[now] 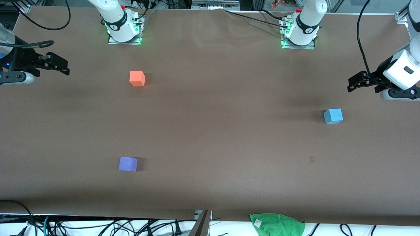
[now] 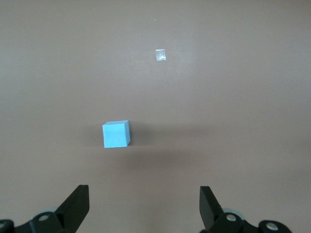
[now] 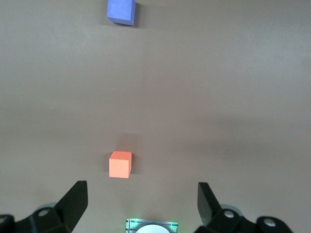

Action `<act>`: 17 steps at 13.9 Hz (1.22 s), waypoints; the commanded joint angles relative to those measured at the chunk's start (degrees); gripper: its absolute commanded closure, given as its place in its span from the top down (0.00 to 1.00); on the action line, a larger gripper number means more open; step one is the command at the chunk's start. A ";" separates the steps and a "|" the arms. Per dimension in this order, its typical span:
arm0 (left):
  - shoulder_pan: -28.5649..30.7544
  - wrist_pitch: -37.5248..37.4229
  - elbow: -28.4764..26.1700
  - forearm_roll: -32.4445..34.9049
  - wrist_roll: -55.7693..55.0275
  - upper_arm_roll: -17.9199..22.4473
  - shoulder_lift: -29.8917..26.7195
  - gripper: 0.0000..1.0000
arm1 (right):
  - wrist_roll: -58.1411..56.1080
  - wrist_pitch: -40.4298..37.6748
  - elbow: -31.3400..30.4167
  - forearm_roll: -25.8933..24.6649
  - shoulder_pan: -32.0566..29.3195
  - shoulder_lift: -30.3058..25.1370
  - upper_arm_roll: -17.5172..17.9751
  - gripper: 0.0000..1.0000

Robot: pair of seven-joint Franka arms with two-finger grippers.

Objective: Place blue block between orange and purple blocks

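The blue block (image 1: 333, 116) (image 2: 116, 134), a light sky-blue cube, lies on the brown table toward the left arm's end. The orange block (image 1: 137, 78) (image 3: 120, 164) and the purple block (image 1: 128, 164) (image 3: 121, 10) lie toward the right arm's end, well apart, the purple one nearer to the front camera. My left gripper (image 1: 352, 84) (image 2: 144, 194) hangs open and empty over bare table by the blue block, not touching it. My right gripper (image 1: 65, 66) (image 3: 142, 191) hangs open and empty over bare table at the right arm's end.
A green cloth (image 1: 277, 224) lies at the table's edge nearest the front camera. A small pale mark (image 1: 312, 159) (image 2: 160, 55) sits on the table near the blue block. The arm bases (image 1: 124, 31) (image 1: 300, 34) stand along the table's edge farthest from that camera.
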 commanded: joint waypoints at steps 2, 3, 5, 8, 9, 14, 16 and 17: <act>-0.02 -1.78 2.69 1.72 1.15 0.18 2.15 1.00 | -0.83 -0.10 0.58 0.34 -0.50 0.16 0.13 1.00; -0.02 -1.78 2.95 1.72 1.15 0.27 2.24 1.00 | -0.83 -0.10 0.58 0.34 -0.50 0.16 0.13 1.00; -0.02 -1.87 3.04 1.72 1.15 0.27 2.33 1.00 | -0.83 -0.10 0.58 0.34 -0.50 0.16 0.13 1.00; 0.07 -1.87 3.13 1.64 1.24 0.27 2.33 1.00 | -0.83 -0.01 0.58 0.34 -0.50 0.16 0.13 1.00; 0.25 -1.78 3.30 1.64 1.07 0.36 2.59 1.00 | -0.83 -0.10 0.58 0.34 -0.50 0.16 0.13 1.00; 6.57 -4.57 3.31 1.72 1.25 0.36 9.61 1.00 | -0.83 -0.10 0.58 0.34 -0.50 0.16 0.13 1.00; 7.28 -7.31 2.87 1.72 1.07 0.36 13.12 1.00 | -0.83 -0.10 0.58 0.34 -0.50 0.16 0.13 1.00; 7.45 -7.06 1.30 1.72 1.76 0.36 14.62 1.00 | -0.83 -0.10 0.58 0.34 -0.59 0.16 0.13 1.00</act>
